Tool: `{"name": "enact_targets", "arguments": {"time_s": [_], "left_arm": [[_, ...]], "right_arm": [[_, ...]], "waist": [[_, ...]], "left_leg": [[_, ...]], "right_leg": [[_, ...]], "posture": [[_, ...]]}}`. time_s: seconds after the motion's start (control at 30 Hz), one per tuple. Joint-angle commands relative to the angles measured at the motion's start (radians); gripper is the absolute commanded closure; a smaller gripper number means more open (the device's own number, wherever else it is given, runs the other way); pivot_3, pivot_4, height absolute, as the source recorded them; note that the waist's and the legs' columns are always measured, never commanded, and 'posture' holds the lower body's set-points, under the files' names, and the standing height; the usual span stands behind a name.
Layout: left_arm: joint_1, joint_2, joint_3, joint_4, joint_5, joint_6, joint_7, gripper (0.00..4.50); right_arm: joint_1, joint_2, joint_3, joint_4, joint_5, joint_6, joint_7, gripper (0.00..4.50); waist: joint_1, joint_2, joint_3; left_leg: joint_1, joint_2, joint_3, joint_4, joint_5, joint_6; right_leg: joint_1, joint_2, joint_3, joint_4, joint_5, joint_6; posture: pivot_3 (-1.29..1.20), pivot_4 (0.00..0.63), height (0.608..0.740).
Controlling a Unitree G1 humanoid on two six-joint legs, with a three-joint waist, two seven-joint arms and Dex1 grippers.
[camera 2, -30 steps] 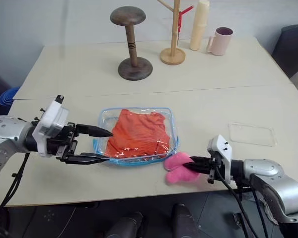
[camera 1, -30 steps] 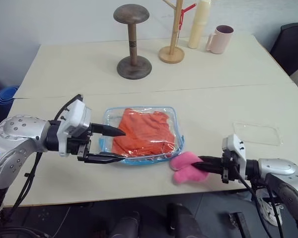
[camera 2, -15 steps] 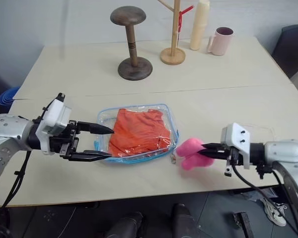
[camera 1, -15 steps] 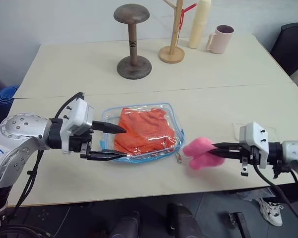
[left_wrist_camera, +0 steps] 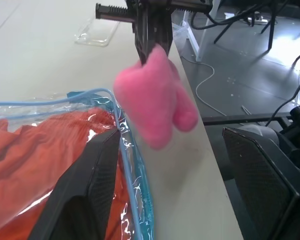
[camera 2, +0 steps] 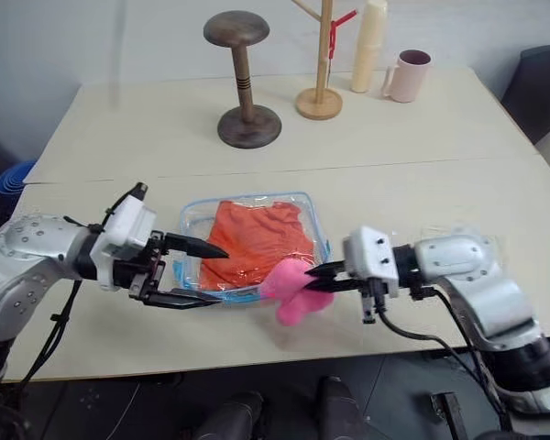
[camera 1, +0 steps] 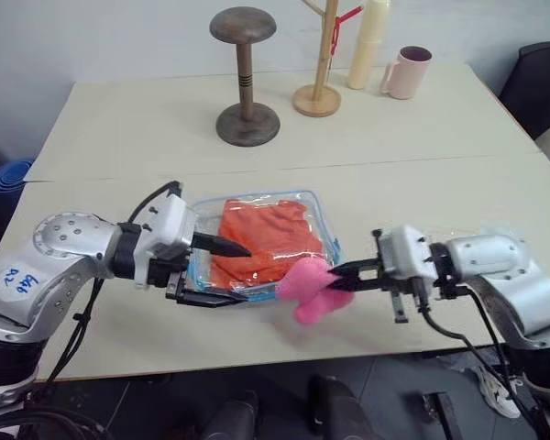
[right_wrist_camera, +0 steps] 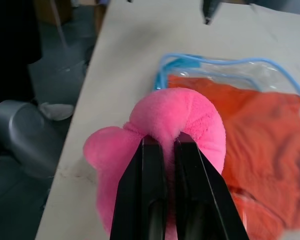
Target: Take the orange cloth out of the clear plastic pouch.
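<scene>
Orange fabric shows through clear plastic near the front edge of the table (camera 1: pixel 422 128), and we start at its left. Our left gripper (camera 1: pixel 222 272) sits at the left end of the clear plastic pouch (camera 1: pixel 323 213) with its black fingers spread, one above the pouch's near corner and one low along its front edge; we cannot tell whether either finger touches the plastic. It grips nothing.

The orange cloth (camera 1: pixel 261 240) lies wrinkled inside the pouch, fully enclosed, with the light blue edging running round it. The pouch rests flat on the table between our two arms.

At the pouch's right front corner hangs the pink plush heart (camera 1: pixel 304 288), lifted off the table. Our right gripper (camera 1: pixel 341 277) is clamped shut on the heart, its two fingers pinching the plush from the right.

We judge the step in hand to be working the zip by pulling on the charm while the other side anchors the pouch. To do it well, we would close the left fingers on the pouch's edging only, not on the cloth inside, then draw the heart along the line of the blue edge, not upward, so the pouch does not simply lift or slide. A pull that is too quick may drag the whole pouch off the table's front edge.

Further right lies a small flat clear plastic sheet (camera 1: pixel 507 232), partly behind our right arm. We can read no brand or label on the pouch, the cloth or the heart.
</scene>
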Motion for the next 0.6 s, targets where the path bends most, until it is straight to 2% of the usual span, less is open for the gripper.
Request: {"name": "enact_targets", "arguments": {"time_s": [0.03,0.2,0.3,0.43,0.6], "left_arm": [[-0.023,-0.022,-0.024,-0.02,0.023,-0.016,-0.008,1.07],[-0.017,-0.037,-0.053,-0.029,0.045,-0.011,-0.019,1.07],[-0.02,-0.041,-0.058,-0.033,0.043,0.0,-0.02,1.07],[-0.032,-0.051,-0.079,-0.024,0.058,-0.006,-0.025,1.07],[-0.085,-0.107,-0.154,0.029,0.127,-0.05,-0.046,1.07]], "right_arm": [[-0.044,0.045,0.105,0.065,-0.085,-0.09,0.056,4.48],[-0.059,0.114,0.207,0.222,-0.227,-0.223,0.05,4.48],[-0.053,0.146,0.231,0.252,-0.27,-0.261,0.037,3.59],[-0.016,0.124,0.206,0.179,-0.24,-0.217,0.037,2.23],[0.04,0.06,0.074,0.004,-0.159,-0.124,-0.018,0.58]], "waist": [[0.0,0.0,0.0],[-0.001,0.0,0.0],[-0.004,0.0,0.0],[-0.005,0.0,0.0],[0.002,0.0,0.0]], "left_leg": [[0.0,0.0,0.0,0.0,0.0,0.0],[0.0,-0.001,0.0,0.001,0.0,0.0],[0.0,0.0,0.0,0.001,0.0,0.0],[0.0,0.0,0.0,0.001,0.0,0.0],[0.0,-0.001,-0.001,0.002,0.0,0.0]], "right_leg": [[0.0,0.0,0.0,0.0,0.0,0.0],[0.0,0.0,0.0,0.001,0.0,0.0],[-0.001,0.0,0.0,0.001,0.0,0.0],[-0.001,0.0,0.0,0.002,0.0,0.0],[0.0,0.0,0.0,0.001,0.0,0.0]], "posture": [[0.0,0.15,0.74],[0.0,0.15,0.74],[0.0,0.15,0.74],[0.0,0.15,0.74],[0.0,0.15,0.74]]}}
